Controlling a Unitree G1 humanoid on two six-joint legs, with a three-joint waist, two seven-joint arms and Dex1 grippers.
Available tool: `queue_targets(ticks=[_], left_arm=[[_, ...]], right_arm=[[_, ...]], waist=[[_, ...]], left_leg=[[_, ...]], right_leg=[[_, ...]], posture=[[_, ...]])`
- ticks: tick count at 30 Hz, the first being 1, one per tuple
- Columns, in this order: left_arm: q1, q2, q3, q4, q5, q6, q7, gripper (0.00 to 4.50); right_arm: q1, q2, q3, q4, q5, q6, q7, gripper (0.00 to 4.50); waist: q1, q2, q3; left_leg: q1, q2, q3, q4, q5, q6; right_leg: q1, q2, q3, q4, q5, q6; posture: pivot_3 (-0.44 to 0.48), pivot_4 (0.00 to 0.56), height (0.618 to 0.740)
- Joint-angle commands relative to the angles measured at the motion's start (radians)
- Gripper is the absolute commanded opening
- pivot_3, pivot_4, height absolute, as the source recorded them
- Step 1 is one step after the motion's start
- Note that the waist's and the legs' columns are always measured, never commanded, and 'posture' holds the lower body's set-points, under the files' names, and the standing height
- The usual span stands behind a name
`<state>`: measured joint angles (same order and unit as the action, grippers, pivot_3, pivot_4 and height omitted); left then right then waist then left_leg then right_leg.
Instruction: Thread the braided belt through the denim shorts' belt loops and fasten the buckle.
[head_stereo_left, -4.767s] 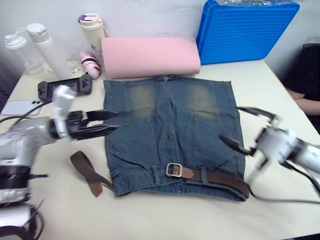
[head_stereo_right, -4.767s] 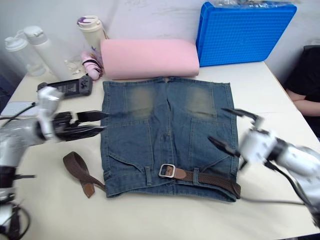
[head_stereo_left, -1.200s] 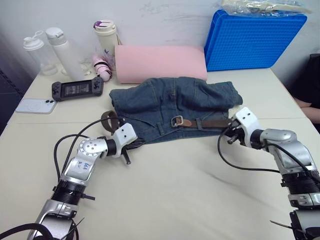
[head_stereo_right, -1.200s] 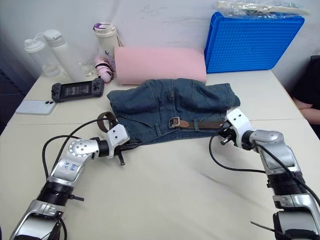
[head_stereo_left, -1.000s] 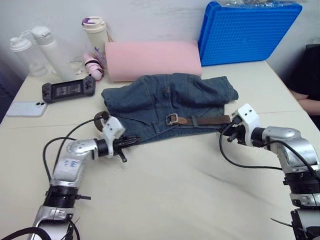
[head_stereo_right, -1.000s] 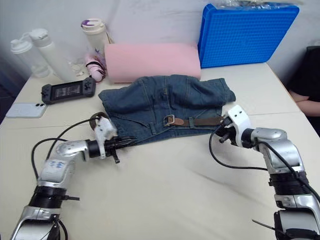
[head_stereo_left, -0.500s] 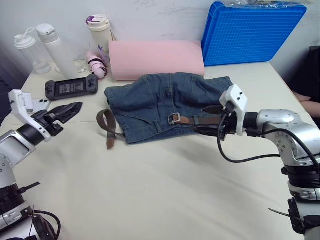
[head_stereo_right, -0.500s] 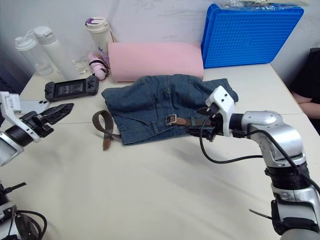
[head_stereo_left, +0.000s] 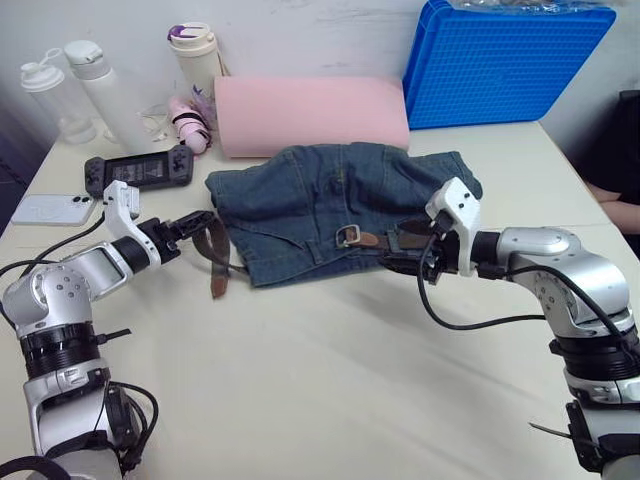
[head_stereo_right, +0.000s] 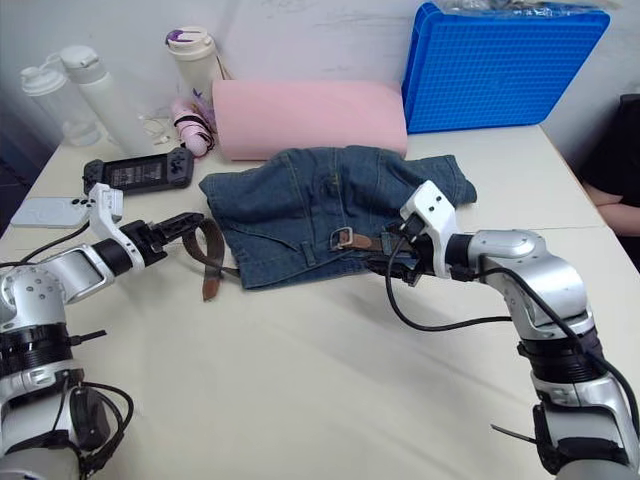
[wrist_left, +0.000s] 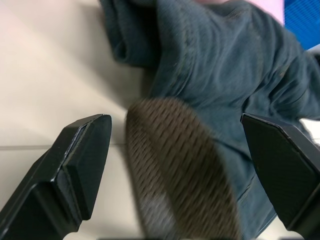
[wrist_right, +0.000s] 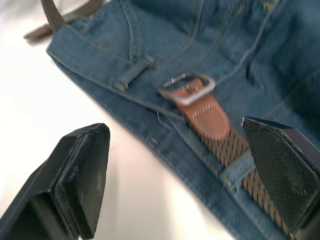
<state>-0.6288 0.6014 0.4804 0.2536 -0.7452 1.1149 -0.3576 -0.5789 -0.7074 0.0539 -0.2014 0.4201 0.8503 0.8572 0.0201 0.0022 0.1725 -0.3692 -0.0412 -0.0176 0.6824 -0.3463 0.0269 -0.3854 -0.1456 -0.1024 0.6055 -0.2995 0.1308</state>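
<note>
Both my jaws open, belt partly threaded in the shorts.
Shorts (head_stereo_left: 340, 205) lie bunched on the worktop (head_stereo_left: 330, 380) before a pink foam roll (head_stereo_left: 312, 112). My right gripper (wrist_right: 185, 180), jaws apart, hovers at the buckle (wrist_right: 187, 89) on the waistband. My left gripper (wrist_left: 175, 175), jaws spread, straddles the belt (wrist_left: 175, 160) tail's loop beside the shorts' left edge.

Seen along the left gripper (wrist_left: 175, 165), its jaws stand wide apart on either side of a blurred loop of the braided belt (wrist_left: 175, 165), with the crumpled denim shorts (wrist_left: 220, 65) lying just beyond on the pale bench (wrist_left: 45, 65).
</note>
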Motion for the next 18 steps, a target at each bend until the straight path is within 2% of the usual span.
queue_targets(ticks=[1,3,8,11,13,18], left_arm=[[-0.007,0.032,-0.038,-0.02,-0.028,0.025,-0.101,4.24],[0.003,0.047,-0.067,-0.041,-0.049,0.051,-0.175,3.75],[-0.002,0.092,-0.103,-0.028,-0.053,0.047,-0.299,1.52],[-0.025,0.097,-0.087,-0.024,-0.07,0.014,-0.359,0.24],[-0.032,0.099,-0.074,-0.054,-0.111,0.008,-0.428,0.09],[0.043,0.171,-0.111,-0.273,-0.24,-0.03,-0.777,0.09]], right_arm=[[0.001,-0.015,-0.035,-0.047,0.004,-0.004,-0.021,4.49],[0.009,-0.016,-0.032,-0.056,0.002,-0.001,-0.032,4.5],[0.023,-0.017,-0.029,-0.073,0.003,-0.003,-0.045,4.5],[0.024,-0.014,-0.026,-0.076,0.002,-0.018,-0.046,4.5],[0.027,-0.008,-0.021,-0.083,0.002,-0.034,-0.042,4.5],[0.039,0.053,0.016,-0.121,-0.027,-0.162,-0.051,4.5]], waist=[[-0.002,0.0,0.0],[-0.002,0.0,0.0],[-0.003,0.0,0.0],[-0.003,0.0,0.0],[-0.001,0.0,0.0],[-0.008,-0.002,0.001]], left_leg=[[0.0,0.0,0.0,0.0,0.0,0.0],[0.0,0.0,0.001,0.0,0.0,0.0],[0.0,0.0,0.001,0.0,0.0,0.0],[0.0,0.0,0.001,0.0,0.0,0.0],[-0.001,0.0,0.001,0.0,0.0,0.0],[-0.002,0.001,0.001,0.0,0.0,0.0]], right_leg=[[0.0,0.0,0.0,0.0,0.0,0.0],[-0.001,0.0,0.0,0.001,0.0,0.0],[-0.002,0.0,0.001,0.001,0.0,0.0],[-0.002,0.0,0.001,0.001,0.0,0.0],[-0.002,0.0,0.001,0.001,0.0,0.0],[-0.003,0.0,0.001,0.001,0.0,0.0]], posture=[[0.0,0.15,0.74],[0.0,0.15,0.74],[0.0,0.15,0.74],[0.0,0.15,0.74],[0.0,0.15,0.74],[0.0,0.15,0.74]])
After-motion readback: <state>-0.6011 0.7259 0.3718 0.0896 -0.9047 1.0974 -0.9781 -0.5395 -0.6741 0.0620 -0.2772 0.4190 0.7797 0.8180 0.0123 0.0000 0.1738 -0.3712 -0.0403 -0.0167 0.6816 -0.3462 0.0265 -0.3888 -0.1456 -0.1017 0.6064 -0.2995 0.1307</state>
